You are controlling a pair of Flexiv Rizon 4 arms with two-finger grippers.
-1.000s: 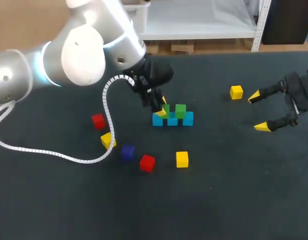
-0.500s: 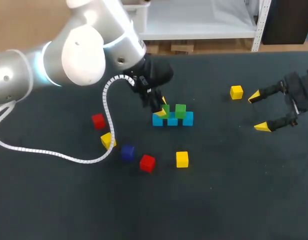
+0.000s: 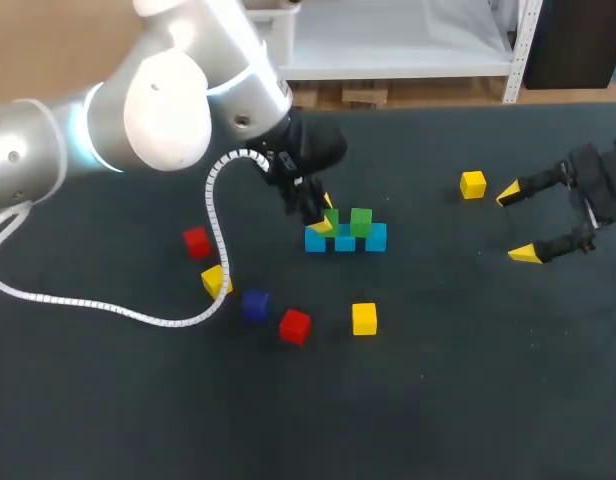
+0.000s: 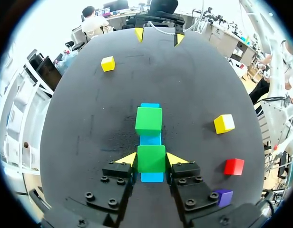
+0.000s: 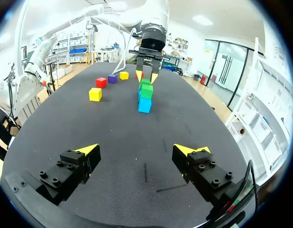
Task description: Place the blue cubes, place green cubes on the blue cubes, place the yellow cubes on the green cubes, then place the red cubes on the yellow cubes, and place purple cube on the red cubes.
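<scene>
Where the dark surface [image 3: 458,400] lies under both arms, the bulky left arm [image 3: 168,110] comes in across it, trailing a white cable [image 3: 210,195]. The right hand [image 5: 136,149] stands well apart from the stacked cubes, its fingers spread wide with nothing between them. The left hand [image 4: 151,159] is narrowed onto the nearer green cube [image 4: 151,154]. Both yellow tips meet its opposite sides, so it has hold of that cube.

Under this hand and running straight out ahead of it is the blue row [image 4: 151,139], three blue cubes set in a line with small gaps between them. Its long axis lies along the left hand's fingers and points across the surface toward the right hand, which sees the row end-on, well ahead of it. The nearer green cube sits square and upright on the row. The farther green cube [image 4: 149,121] sits on the row just ahead of the left hand's tips, with a strip of blue showing between the two. From the head view each green cube straddles a gap between two blue ones.

Beside the left hand, on the robot's side of it, lie the first yellow cube [image 4: 224,123], the first red cube [image 4: 233,166] and the purple cube [image 4: 223,196], each apart from the others. Behind the left hand lie the second red cube [image 3: 197,241] and the second yellow cube [image 3: 216,280], the latter just beside the cable. The third yellow cube [image 3: 473,184] lies near one tip of the right hand, outside its fingers.
</scene>
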